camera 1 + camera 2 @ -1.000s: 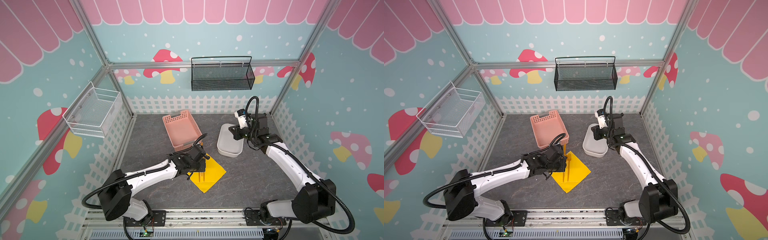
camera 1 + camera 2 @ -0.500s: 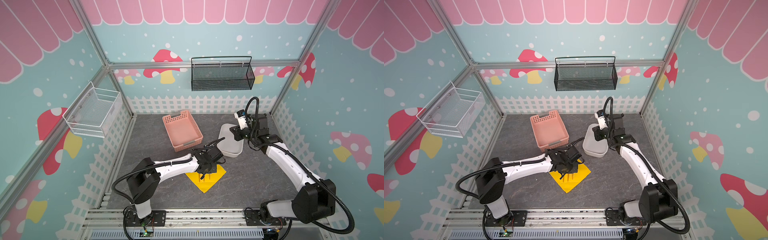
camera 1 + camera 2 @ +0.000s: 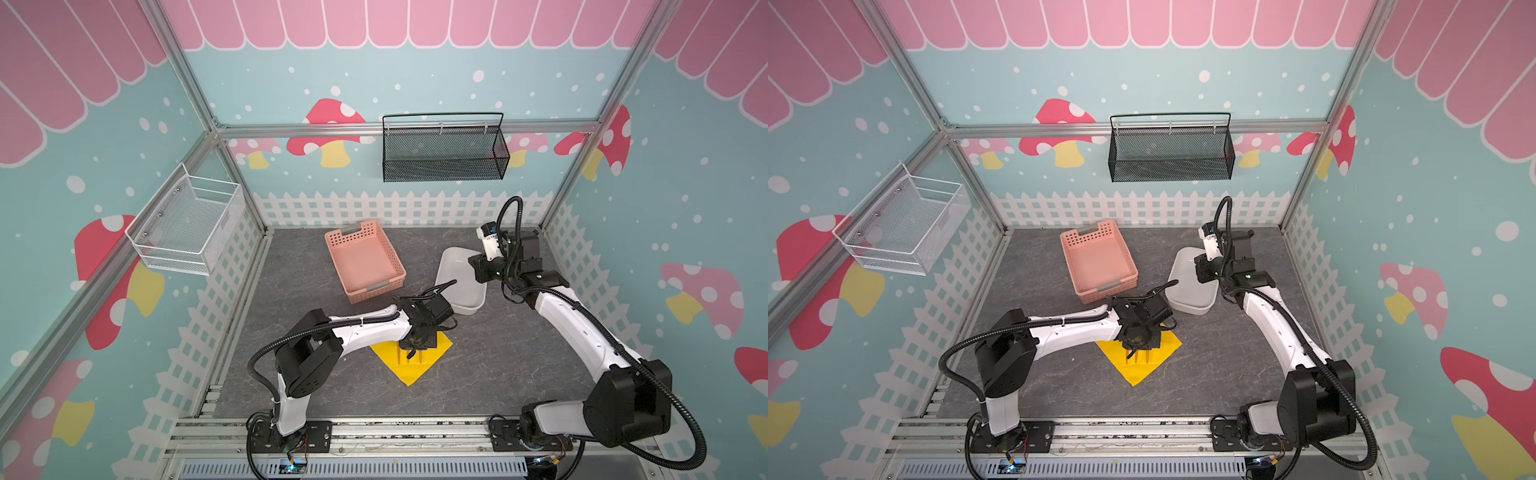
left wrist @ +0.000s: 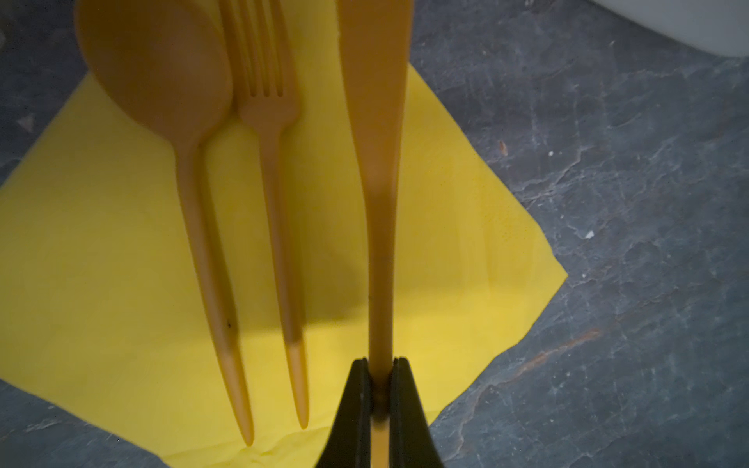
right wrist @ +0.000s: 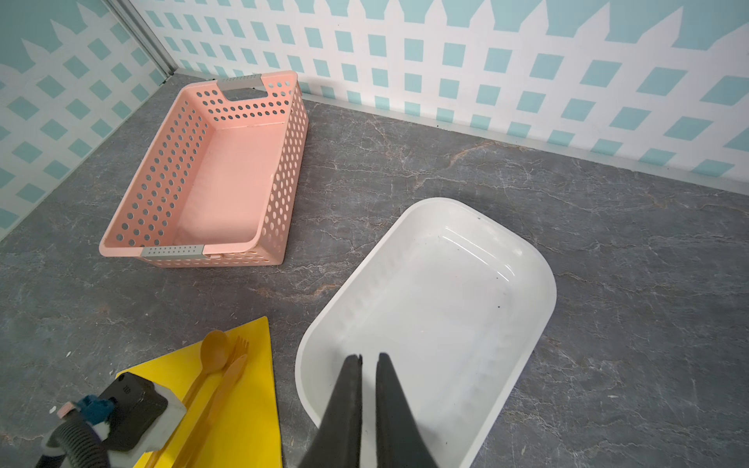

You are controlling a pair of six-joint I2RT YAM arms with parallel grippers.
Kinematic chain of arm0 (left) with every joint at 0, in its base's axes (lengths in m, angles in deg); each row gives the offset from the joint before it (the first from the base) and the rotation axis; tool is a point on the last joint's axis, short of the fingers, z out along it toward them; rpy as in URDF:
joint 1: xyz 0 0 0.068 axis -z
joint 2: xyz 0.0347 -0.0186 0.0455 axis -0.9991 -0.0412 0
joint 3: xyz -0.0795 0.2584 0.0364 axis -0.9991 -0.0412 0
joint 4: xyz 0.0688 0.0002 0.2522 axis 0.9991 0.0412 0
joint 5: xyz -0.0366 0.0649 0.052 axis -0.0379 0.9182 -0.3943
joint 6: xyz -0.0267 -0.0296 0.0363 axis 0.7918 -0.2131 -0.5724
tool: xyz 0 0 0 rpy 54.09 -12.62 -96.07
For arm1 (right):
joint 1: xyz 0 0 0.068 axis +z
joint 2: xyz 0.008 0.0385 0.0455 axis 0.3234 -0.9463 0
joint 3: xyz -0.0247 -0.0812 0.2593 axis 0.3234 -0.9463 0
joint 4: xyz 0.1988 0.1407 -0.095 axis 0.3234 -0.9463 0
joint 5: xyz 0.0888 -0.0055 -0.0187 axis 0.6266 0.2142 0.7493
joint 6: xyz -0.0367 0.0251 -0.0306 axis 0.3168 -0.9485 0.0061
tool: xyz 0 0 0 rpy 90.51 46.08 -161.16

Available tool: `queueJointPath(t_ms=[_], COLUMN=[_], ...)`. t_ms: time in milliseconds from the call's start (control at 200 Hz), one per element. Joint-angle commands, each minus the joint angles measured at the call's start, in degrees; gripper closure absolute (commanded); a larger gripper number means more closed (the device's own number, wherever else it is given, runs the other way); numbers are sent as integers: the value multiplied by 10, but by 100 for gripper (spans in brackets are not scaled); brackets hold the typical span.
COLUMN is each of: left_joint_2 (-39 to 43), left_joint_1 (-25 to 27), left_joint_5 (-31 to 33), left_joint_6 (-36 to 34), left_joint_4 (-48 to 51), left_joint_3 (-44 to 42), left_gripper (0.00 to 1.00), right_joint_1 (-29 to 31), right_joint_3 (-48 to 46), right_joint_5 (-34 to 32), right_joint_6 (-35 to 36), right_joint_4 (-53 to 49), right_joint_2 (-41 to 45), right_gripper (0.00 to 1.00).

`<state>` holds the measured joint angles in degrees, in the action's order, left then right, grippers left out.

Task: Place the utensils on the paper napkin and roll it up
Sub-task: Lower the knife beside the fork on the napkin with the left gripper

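Pinching knife point(image 4: 377, 121) handle, L hand point(image 4: 380, 363) over napkin point(image 4: 101, 263)

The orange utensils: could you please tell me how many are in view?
3. The spoon and fork lie side by side on the yellow napkin; the knife is held by its handle in the jaws of the left gripper. None seems hidden.

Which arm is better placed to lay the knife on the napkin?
Left: its jaws pinch the knife over the napkin, beside the spoon and fork. The right arm hangs over the white tub.
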<state>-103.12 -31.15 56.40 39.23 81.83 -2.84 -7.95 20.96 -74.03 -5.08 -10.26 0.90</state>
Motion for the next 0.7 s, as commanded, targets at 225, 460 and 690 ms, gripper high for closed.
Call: queueJointPath(t_ms=[225, 460, 690], left_joint_2=[-42, -52, -57], left_joint_1=[-3, -7, -11], left_joint_5=[3, 3, 5], left_joint_6=[6, 12, 15], left_joint_4=[40, 47, 50], left_joint_3=[44, 46, 44], left_gripper=[100, 100, 100], right_joint_1=[-10, -12, -13], right_joint_3=[-7, -12, -14], right_joint_5=[15, 21, 21], right_joint_6=[9, 8, 8], right_joint_4=[-6, -4, -3], right_joint_2=[4, 3, 5], right_gripper=[89, 89, 89])
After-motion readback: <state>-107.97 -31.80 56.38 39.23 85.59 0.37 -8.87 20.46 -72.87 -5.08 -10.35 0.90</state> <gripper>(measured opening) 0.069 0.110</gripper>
